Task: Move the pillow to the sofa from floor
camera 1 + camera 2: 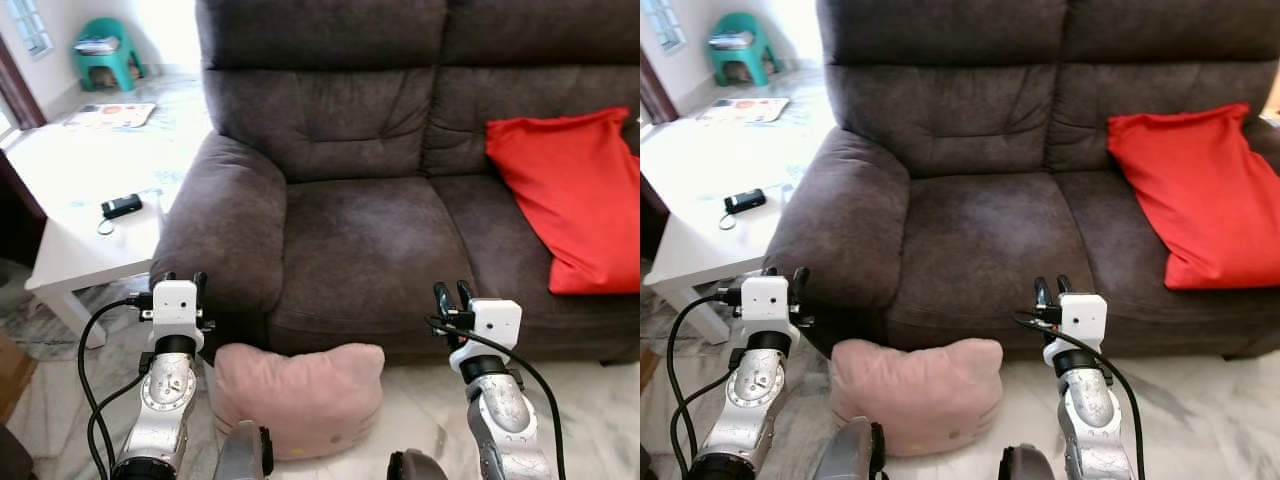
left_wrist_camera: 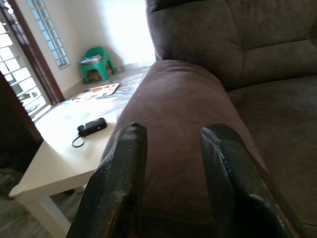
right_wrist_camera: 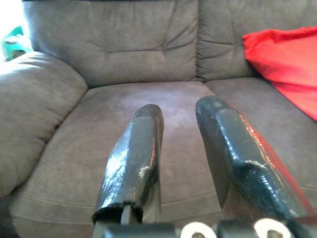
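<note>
On the floor, eye views: pale marbled tiles (image 1: pixel 590 420), glossy, run up to the sofa's base.
Sofa: dark brown sofa (image 1: pixel 360 230), suede-like nap, two seats, fat rounded arm at left.
Pillow: pink pillow (image 1: pixel 298 398), soft and squat with two small ear-like corners, stands on the tiles against the near front of the sofa, between the two arms.
Red cushion: red cushion (image 1: pixel 578 200), smooth cloth, leans on the right seat and backrest.
Side table: white table (image 1: pixel 70 250), flat matte top, left of the sofa arm; a small black device (image 1: pixel 121 206) with a cord loop lies on it.
Far room: green plastic stool (image 1: pixel 105 52) by the wall, a printed mat (image 1: pixel 110 115) on the floor, bright daylight.
Left gripper, eye views: left gripper (image 1: pixel 182 279) raised in front of the sofa arm, just left of the pillow.
Right gripper, eye views: right gripper (image 1: pixel 452 292) raised before the seat's front edge, right of the pillow.
Left wrist view: black fingers (image 2: pixel 114 188), scuffed, stand apart with nothing between, aimed at the sofa arm.
Right wrist view: glossy fingers (image 3: pixel 133 163) parted, empty, aimed at the left seat cushion.
</note>
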`<state>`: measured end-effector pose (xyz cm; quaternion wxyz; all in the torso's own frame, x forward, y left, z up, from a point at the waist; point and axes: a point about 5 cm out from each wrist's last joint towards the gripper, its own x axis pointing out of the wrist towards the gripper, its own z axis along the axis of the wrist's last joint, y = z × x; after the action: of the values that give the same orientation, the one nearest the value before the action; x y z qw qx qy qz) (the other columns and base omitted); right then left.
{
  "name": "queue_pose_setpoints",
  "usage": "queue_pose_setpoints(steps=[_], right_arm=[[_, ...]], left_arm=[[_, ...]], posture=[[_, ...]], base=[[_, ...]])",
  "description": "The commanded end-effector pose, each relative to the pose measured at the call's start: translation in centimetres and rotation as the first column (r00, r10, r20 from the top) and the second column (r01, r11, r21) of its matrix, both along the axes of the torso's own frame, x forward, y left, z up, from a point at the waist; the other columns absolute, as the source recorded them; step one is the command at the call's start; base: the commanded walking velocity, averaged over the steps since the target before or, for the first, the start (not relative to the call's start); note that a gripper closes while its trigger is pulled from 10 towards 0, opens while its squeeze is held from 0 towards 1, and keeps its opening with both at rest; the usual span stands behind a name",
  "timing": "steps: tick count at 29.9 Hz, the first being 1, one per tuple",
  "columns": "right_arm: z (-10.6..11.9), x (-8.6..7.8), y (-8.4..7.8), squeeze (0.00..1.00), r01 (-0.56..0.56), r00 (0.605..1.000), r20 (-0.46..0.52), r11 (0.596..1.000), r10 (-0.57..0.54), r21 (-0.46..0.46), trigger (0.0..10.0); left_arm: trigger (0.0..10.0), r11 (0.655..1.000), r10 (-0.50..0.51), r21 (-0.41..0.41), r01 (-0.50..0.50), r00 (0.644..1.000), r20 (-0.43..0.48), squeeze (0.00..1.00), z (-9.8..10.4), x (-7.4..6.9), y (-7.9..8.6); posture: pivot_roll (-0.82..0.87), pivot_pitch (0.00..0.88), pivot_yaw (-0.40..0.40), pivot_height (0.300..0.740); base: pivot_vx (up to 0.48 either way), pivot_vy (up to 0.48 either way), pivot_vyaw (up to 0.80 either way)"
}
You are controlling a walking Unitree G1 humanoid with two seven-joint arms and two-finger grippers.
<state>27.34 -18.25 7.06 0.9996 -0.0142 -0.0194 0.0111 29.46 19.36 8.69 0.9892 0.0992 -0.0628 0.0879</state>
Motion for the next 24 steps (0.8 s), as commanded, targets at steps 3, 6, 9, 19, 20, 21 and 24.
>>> queue_pose_setpoints(steps=[3,6,9,19,20,21,24], right_arm=[[0.27,0.14,0.08,0.00,0.002,1.000,0.000,1.000,-0.002,0.003,10.0],[0.18,0.16,0.16,0.00,-0.009,1.000,-0.006,1.000,0.009,0.003,10.0],[0.25,0.15,0.14,0.00,-0.008,1.000,0.001,1.000,0.008,-0.004,10.0],[0.46,0.11,0.22,0.00,-0.021,1.000,0.022,1.000,0.021,-0.006,10.0],[0.52,0.08,0.30,0.00,-0.028,0.999,0.025,0.999,0.029,-0.019,10.0],[0.56,0.06,0.35,0.00,-0.034,0.999,0.027,0.999,0.034,-0.029,10.0],[0.55,0.00,0.52,0.00,-0.048,0.998,0.028,0.998,0.049,-0.041,10.0]], left_arm=[[10.0,1.000,0.000,0.003,0.000,1.000,-0.003,0.00,0.11,0.15,0.03],[10.0,1.000,0.000,0.003,0.000,1.000,-0.005,0.00,0.08,0.14,0.04],[10.0,1.000,0.000,0.003,0.000,1.000,-0.005,0.00,0.08,0.16,0.05],[10.0,1.000,-0.003,0.003,0.003,1.000,-0.009,0.00,0.03,0.20,0.04],[10.0,1.000,-0.003,0.003,0.003,1.000,-0.010,0.00,0.02,0.20,0.05],[10.0,1.000,-0.003,0.003,0.003,1.000,-0.011,0.00,0.02,0.20,0.05],[10.0,1.000,-0.005,0.002,0.005,1.000,-0.014,0.00,-0.01,0.24,0.04]], posture=[[-0.02,0.050,0.024,0.607],[-0.01,0.048,0.024,0.587],[-0.01,0.048,0.024,0.572],[-0.01,0.051,0.025,0.568],[-0.01,0.051,0.025,0.568],[-0.01,0.051,0.025,0.568],[-0.01,0.052,0.026,0.568]], base=[[0.000,0.000,0.00],[0.000,0.000,0.00],[0.000,0.000,0.00],[0.000,0.000,0.00],[0.000,0.000,0.00],[0.000,0.000,0.00],[0.000,0.000,0.58]])
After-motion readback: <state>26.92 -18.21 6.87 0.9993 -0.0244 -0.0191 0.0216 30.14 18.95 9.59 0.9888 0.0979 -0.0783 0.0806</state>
